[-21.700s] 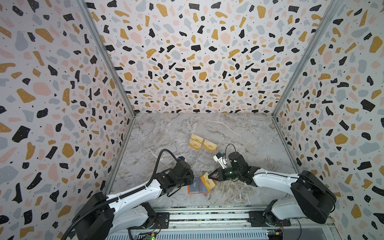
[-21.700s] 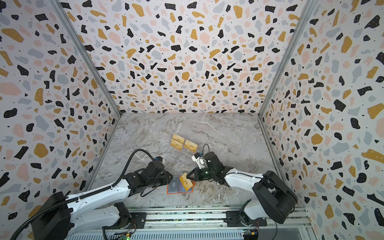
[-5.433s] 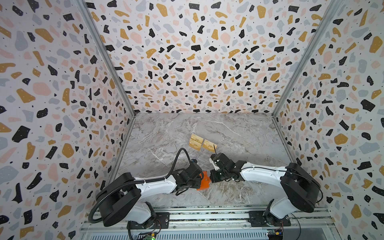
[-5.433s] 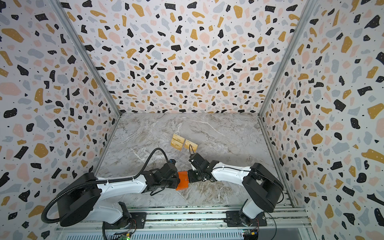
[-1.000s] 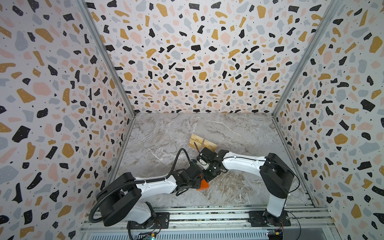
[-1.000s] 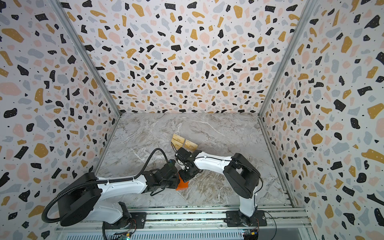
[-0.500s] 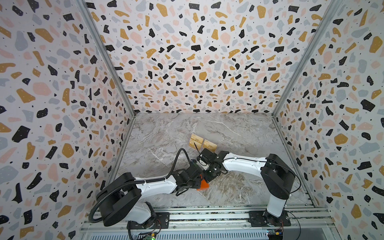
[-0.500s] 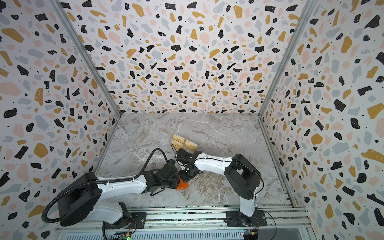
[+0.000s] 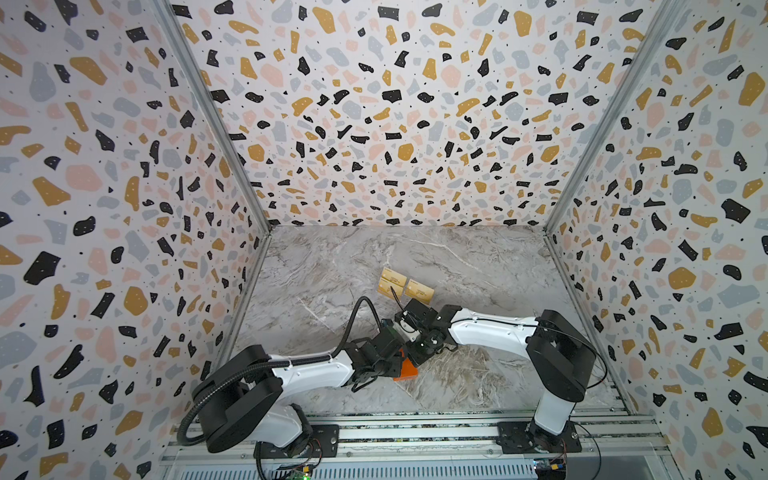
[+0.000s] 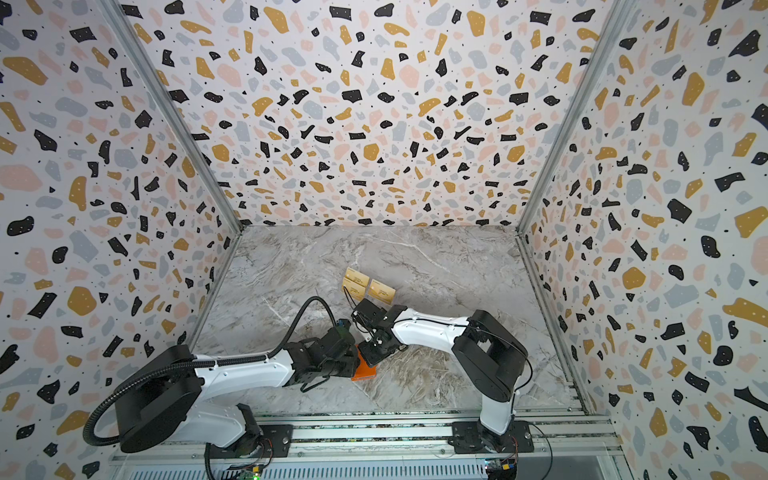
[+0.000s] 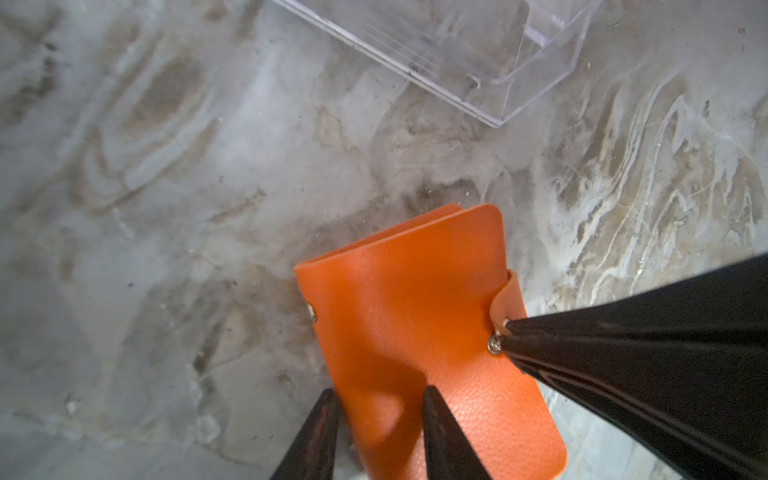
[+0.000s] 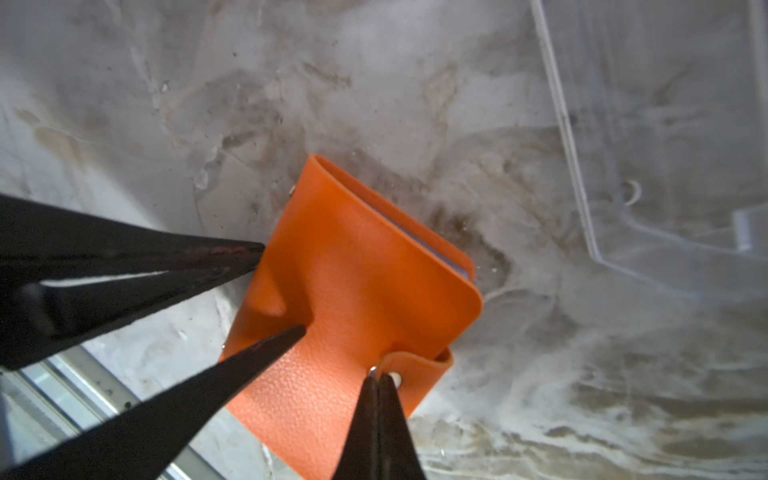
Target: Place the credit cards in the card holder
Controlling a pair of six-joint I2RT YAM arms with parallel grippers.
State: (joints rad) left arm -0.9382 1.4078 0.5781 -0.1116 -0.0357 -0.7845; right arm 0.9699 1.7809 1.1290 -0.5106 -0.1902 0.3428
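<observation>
Closed orange card holder (image 9: 405,370) near the middle of the bench (image 9: 478,270) front edge, between both arms. Left tool (image 11: 379,390): jaws part-way apart, clamping the holder's spine-side edge, one finger denting the cover and one at the edge. Right tool (image 12: 377,376): clenched, tips touching the snap tab (image 11: 505,299) with nothing visibly between them. The tab wraps the long edge opposite the left tool's grip, on the side facing the right arm, which is the nearer; the holder's long axis runs away from the left tool. Fastening likely turns on pressing this tab down. Gold-tan credit cards (image 9: 405,284) stand in the clear stand (image 11: 457,62), nearer mid-bench.
</observation>
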